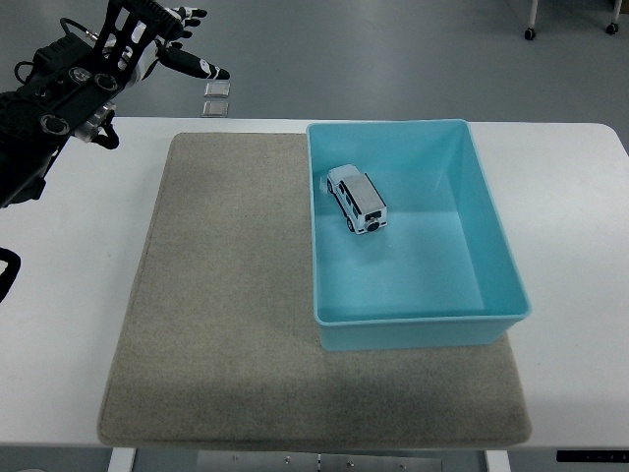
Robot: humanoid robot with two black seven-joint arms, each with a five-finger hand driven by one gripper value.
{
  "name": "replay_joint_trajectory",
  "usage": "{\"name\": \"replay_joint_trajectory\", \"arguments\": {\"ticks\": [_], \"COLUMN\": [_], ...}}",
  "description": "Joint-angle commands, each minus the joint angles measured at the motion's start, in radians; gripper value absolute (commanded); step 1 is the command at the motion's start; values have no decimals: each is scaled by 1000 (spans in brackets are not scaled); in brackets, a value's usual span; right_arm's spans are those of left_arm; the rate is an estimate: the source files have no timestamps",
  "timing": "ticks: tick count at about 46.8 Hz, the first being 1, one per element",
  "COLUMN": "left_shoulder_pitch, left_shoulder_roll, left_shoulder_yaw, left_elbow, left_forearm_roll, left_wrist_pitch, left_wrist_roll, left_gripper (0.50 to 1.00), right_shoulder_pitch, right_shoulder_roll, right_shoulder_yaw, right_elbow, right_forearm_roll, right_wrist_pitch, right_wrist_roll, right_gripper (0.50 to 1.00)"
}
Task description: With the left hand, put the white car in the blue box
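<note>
Now white car point(357, 200) inside blue box point(496, 246), left hand point(147, 37) far-left, fingers point(197, 67) spread.

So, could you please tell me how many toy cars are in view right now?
1. The white car lies inside the blue box, in its far-left part, near the left wall. Nothing suggests another car hidden; the mat around the box holds none.

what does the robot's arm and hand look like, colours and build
Only the left arm shows. It is black and bulky, with round silver bolt heads or joint caps along its side and a black cable looping near the picture's left edge. The left hand has a black frame with white sections, and black fingertips. The right arm is out of view.
</note>
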Motion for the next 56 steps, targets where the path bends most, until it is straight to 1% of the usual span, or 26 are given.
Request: {"name": "replay_joint_trajectory", "arguments": {"ticks": [1,8,13,17,21,24,26,30,33,40,43,48,56], "left_shoulder_pitch": [6,12,43,64,75,80,83,86,109,138,144,144,143], "left_shoulder_roll": [-2,-2,-2,-2,-2,-3,-3,-3,-3,-5,-8,-11,-14], "left_shoulder_yaw": [-2,-2,-3,-3,-5,-5,-9,-44,-100,-196,-201,-203,-201], "left_elbow": [38,87,98,98,98,98,96,96,96,95,95,92,89], "left_forearm_roll": [-113,-423,-636,-757,-831,-863,-876,-883,-883,-883,-883,-883,-879], "left_wrist_pitch": [0,0,-1,-4,-18,-32,-55,-132,-182,-276,-290,-290,-294], "left_wrist_roll": [0,0,-1,-18,-41,-63,-76,-99,-116,-122,-127,-141,-141], "left_gripper": [996,996,996,996,996,996,996,996,996,999,996,999,999], "right_shoulder_pitch": [0,0,0,0,0,0,0,0,0,0,0,0,0], "right_shoulder_roll": [0,0,0,0,0,0,0,0,0,0,0,0,0], "right_shoulder_yaw": [0,0,0,0,0,0,0,0,0,0,0,0,0], "right_elbow": [-1,1,-1,1,-1,-1,-1,1,-1,-1,-1,-1,-1], "right_forearm_roll": [-1,-1,1,1,-1,1,1,1,1,1,-1,1,1], "right_wrist_pitch": [0,0,0,0,0,0,0,0,0,0,0,0,0], "right_wrist_roll": [0,0,0,0,0,0,0,0,0,0,0,0,0], "right_gripper": [936,936,936,936,936,936,936,936,936,936,936,936,936]}}
